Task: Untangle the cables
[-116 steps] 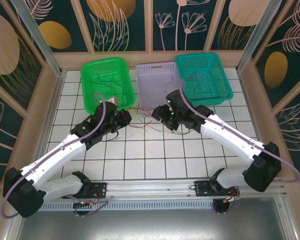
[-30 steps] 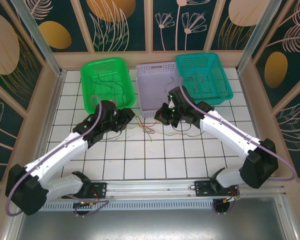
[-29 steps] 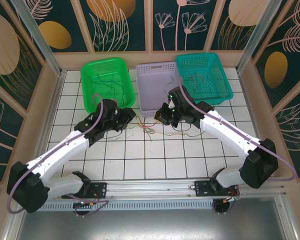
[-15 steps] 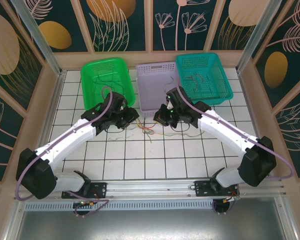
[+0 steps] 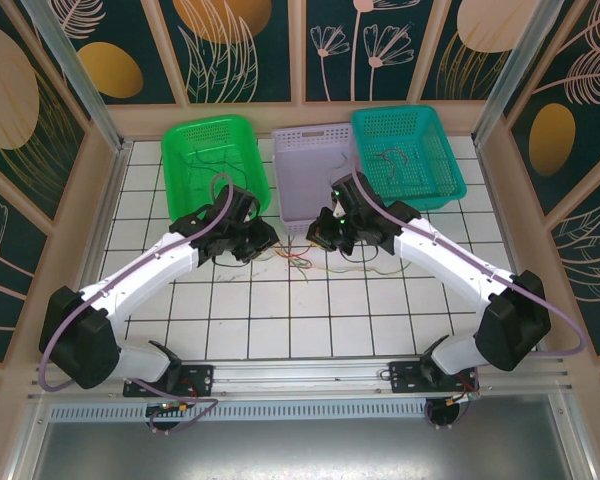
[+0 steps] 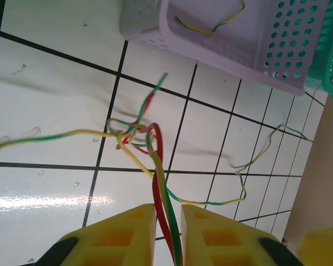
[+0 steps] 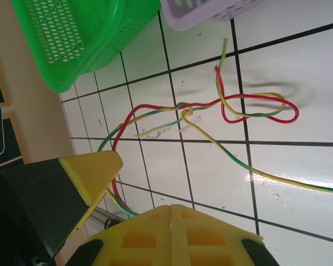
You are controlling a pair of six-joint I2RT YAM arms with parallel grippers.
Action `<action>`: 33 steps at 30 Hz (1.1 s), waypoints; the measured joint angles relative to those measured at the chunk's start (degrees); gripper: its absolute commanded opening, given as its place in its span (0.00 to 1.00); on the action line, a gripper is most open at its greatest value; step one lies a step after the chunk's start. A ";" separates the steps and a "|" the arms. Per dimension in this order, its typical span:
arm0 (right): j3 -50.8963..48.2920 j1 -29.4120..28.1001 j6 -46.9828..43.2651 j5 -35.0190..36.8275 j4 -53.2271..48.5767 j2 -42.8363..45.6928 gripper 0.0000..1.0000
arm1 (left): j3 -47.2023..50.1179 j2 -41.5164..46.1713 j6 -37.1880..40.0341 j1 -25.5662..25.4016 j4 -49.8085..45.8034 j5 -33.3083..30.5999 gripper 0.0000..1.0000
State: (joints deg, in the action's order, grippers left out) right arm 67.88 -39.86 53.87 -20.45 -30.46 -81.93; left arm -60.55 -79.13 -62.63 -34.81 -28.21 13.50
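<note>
The cables [image 5: 296, 258] lie knotted on the white tiles between my two grippers, in front of the lilac basket. The knot [image 6: 134, 133] joins red, yellow and green-yellow strands. A red and a green-yellow strand rise from it into my left gripper [image 6: 168, 206], whose jaws stand close against them on both sides. From above, my left gripper [image 5: 263, 240] sits just left of the tangle. My right gripper [image 5: 323, 232] hovers at its right. In its wrist view my right gripper [image 7: 171, 208] is shut, pads together, with nothing seen between them; the knot [image 7: 186, 111] lies ahead of it.
Three baskets line the far side: green basket [image 5: 208, 125], lilac basket [image 5: 315, 135], teal basket [image 5: 410, 115], the green and teal ones holding thin wires. The lilac basket [image 6: 255, 50] holds a yellow-green wire [image 6: 208, 25]. Open tiles stretch toward the near edge.
My left arm has swung right and a little farther out toward the tangle, and its jaws have widened around the two strands. The right arm has barely moved.
</note>
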 measured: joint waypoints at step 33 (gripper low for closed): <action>-13.57 0.13 -6.32 8.17 -0.66 -0.70 0.00 | -0.26 3.41 -4.22 0.72 0.52 0.68 0.00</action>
State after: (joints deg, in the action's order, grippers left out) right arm 54.30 -39.72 47.55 -12.27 -31.11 -82.63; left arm -60.82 -75.72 -66.85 -34.09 -27.68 14.17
